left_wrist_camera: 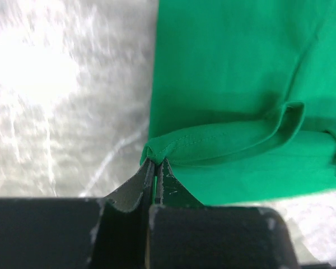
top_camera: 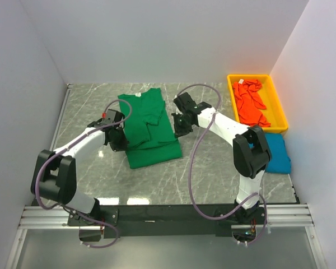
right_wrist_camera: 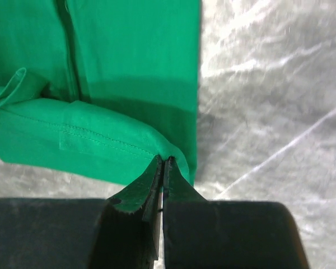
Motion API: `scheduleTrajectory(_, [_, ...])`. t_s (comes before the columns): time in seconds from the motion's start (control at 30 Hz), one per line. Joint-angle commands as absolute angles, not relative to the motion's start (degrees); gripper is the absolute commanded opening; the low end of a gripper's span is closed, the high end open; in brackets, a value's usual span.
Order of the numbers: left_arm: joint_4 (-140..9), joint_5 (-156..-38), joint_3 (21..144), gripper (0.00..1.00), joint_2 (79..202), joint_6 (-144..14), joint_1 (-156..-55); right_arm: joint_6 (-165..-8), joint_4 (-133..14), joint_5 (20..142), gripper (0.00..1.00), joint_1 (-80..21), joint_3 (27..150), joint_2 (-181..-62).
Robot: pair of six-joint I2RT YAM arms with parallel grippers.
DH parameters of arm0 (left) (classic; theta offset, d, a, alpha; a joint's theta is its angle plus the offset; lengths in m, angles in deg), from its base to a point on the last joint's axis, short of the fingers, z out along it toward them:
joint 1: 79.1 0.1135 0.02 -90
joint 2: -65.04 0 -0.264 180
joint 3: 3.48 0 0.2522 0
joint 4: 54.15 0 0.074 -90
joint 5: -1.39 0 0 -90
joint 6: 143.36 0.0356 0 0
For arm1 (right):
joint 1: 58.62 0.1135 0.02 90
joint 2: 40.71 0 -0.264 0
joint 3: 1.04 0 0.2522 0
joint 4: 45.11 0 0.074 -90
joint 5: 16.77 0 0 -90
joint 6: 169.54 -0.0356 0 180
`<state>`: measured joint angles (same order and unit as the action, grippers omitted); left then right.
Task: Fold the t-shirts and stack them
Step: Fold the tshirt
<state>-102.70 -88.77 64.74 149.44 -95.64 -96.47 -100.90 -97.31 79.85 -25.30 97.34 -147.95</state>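
Observation:
The green t-shirt [top_camera: 148,128] lies partly folded in the middle of the table, neck label at the far end. My left gripper [top_camera: 119,139] is shut on its left hem corner, seen in the left wrist view [left_wrist_camera: 157,162] with the hem [left_wrist_camera: 224,140] lifted. My right gripper [top_camera: 179,126] is shut on the right hem corner, seen in the right wrist view [right_wrist_camera: 163,161] with the green cloth [right_wrist_camera: 101,140] pinched. The blue t-shirt [top_camera: 277,152] lies folded at the right. The orange-red t-shirt [top_camera: 251,102] is crumpled in the yellow bin [top_camera: 275,96].
White walls close in the table on the left, back and right. The grey marble table top [top_camera: 213,168] shows in front of the green shirt. The arm bases and a metal rail [top_camera: 168,216] stand at the near edge.

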Motion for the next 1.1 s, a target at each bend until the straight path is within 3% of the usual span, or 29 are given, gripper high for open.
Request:
scheduleTrajectory(0.0, [-97.28,-85.27,67.24,0.01,151.42,-91.68,-95.63,-99.05,-93.50,78.59,0.00,-26.27,100.96,-149.78])
scheduleTrajectory(1.07, [-91.47,-83.95,75.76,0.04,165.58,-90.71,-92.73,-98.35,-87.52,79.74,0.00,-29.09,110.02,-162.17])
